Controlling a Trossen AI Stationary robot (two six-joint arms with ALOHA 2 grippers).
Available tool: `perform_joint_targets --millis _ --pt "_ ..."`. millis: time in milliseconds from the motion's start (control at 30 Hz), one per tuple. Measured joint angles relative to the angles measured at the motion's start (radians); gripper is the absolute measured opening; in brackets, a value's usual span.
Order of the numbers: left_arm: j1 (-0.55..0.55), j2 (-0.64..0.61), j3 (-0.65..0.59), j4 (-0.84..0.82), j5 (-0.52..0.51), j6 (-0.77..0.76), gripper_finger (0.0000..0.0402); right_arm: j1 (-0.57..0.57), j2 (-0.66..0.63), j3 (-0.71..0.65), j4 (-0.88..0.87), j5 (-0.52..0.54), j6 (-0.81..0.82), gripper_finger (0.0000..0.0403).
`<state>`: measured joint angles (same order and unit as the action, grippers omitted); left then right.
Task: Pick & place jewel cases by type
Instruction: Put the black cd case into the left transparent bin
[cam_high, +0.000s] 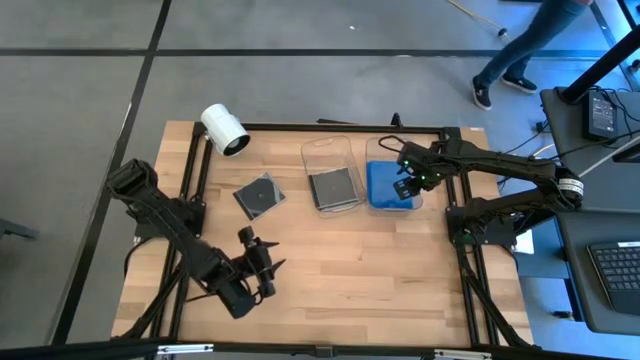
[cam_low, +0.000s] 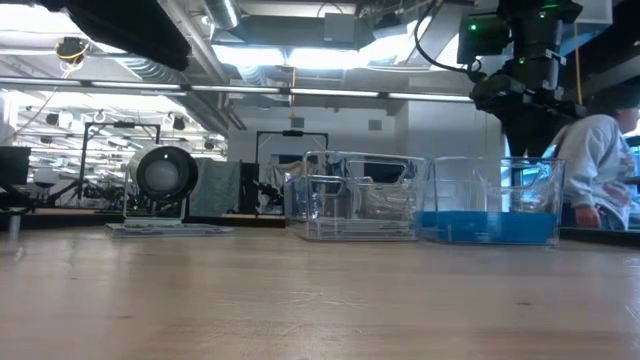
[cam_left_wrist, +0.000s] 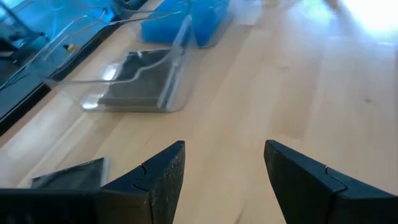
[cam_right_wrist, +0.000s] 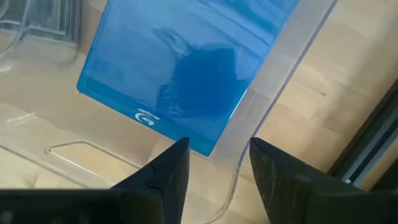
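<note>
Jewel case (cam_right_wrist: 180, 74) below right hand (cam_right_wrist: 214, 165).

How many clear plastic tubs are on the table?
2. One tub sits mid-table holding a dark case; the other tub, beside it toward the right arm, holds a blue case. More cases may be stacked unseen.

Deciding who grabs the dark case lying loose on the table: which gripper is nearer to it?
Left. The left gripper is just short of the dark jewel case; the right gripper hangs over the blue-case tub.
</note>
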<state>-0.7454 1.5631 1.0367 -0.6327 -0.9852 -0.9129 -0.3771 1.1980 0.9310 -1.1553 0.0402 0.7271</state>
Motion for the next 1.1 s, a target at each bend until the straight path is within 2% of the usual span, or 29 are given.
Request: perform_joint_targets --millis 133,300,400,533,633,733,967,1100 --pt "0.078 0.000 0.000 -0.101 0.008 -0.080 0.0213 0.000 0.000 0.000 0.000 0.000 0.005 0.0170" --pt "0.199 0.000 -0.001 -0.372 0.098 -0.289 0.0197 0.016 0.000 0.000 0.001 0.003 0.003 0.0170" --pt "0.276 0.000 -0.001 -0.477 0.131 -0.378 0.0188 0.037 0.000 0.000 0.002 0.003 0.001 0.0170" --pt "0.363 0.000 -0.001 -0.483 0.078 -0.433 0.0179 0.067 0.000 0.000 0.009 0.010 0.000 0.0170" --pt "0.408 0.000 -0.001 -0.460 0.004 -0.420 0.0176 0.090 0.000 0.000 0.014 0.021 -0.001 0.0170" --pt "0.437 0.000 -0.001 -0.447 -0.027 -0.383 0.0176 0.114 0.000 0.000 0.014 0.022 -0.002 0.0170" --pt "0.475 0.000 -0.001 -0.435 0.023 -0.409 0.0193 0.166 0.000 0.000 0.023 0.022 -0.003 0.0170" --pt "0.482 0.000 -0.001 -0.435 0.045 -0.413 0.0226 0.188 0.000 0.000 0.049 0.045 -0.004 0.0170"
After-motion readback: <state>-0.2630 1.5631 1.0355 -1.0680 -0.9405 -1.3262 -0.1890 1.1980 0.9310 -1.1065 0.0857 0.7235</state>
